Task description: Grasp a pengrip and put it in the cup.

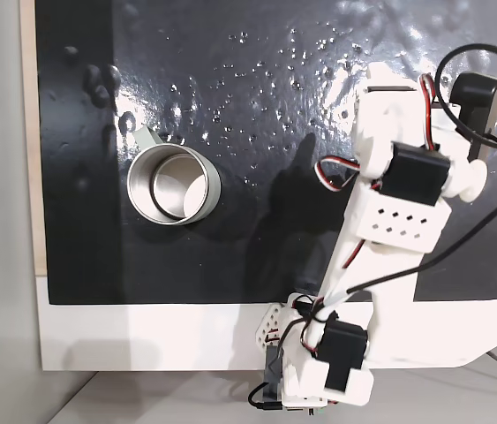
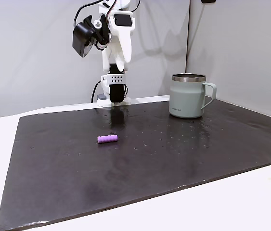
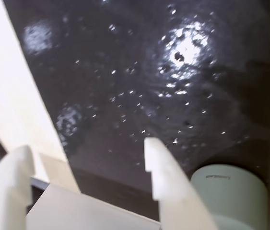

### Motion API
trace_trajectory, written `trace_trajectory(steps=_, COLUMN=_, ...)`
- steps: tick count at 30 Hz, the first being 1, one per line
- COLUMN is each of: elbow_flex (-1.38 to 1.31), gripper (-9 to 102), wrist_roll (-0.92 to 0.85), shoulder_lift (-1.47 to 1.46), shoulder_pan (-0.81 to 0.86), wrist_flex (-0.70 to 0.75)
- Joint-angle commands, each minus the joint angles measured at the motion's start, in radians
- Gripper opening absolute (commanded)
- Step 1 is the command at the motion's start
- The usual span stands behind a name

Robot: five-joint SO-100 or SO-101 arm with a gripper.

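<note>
Pengrip (image 2: 107, 138) lies on its side on dark mat (image 2: 174, 163), open middle, well apart from cup (image 2: 188, 96) near back edge. Looks light, soft, ribbed rubber — likely to roll; best pinched across its middle. Fingers (image 3: 89, 165) spread wide, empty, raised high over mat, well out from arm's base. Plenty of free mat around grip; cup rim (image 1: 171, 185) open — approach from above looks unobstructed. White tabletop (image 2: 251, 202) borders mat.

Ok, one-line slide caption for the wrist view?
Open hand hovers empty above the glossy dark mat, the cup at lower right.
</note>
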Motion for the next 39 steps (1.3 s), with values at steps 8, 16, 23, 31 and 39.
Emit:
trace_trajectory(steps=8, elbow_flex=-0.245, gripper=25, wrist_roll=-0.104, shoulder_lift=-0.265, shoulder_pan=0.147, wrist_flex=0.018)
trace_trajectory(steps=16, elbow_flex=-0.314, gripper=25, wrist_roll=-0.178, shoulder_lift=-0.460, shoulder_pan=0.164, wrist_flex=-0.077)
trace_trajectory(steps=23, elbow_flex=-0.357, gripper=25, wrist_roll=-0.198, shoulder_lift=-0.594, shoulder_pan=0.150, wrist_flex=-0.110)
trace_trajectory(steps=31, elbow_flex=-0.416, gripper=25, wrist_roll=-0.201, shoulder_lift=-0.699, shoulder_pan=0.138, wrist_flex=-0.121)
trace_trajectory(steps=39, elbow_flex=-0.463, gripper=22, wrist_roll=-0.215, shoulder_lift=-0.782, shoulder_pan=0.149, wrist_flex=-0.138)
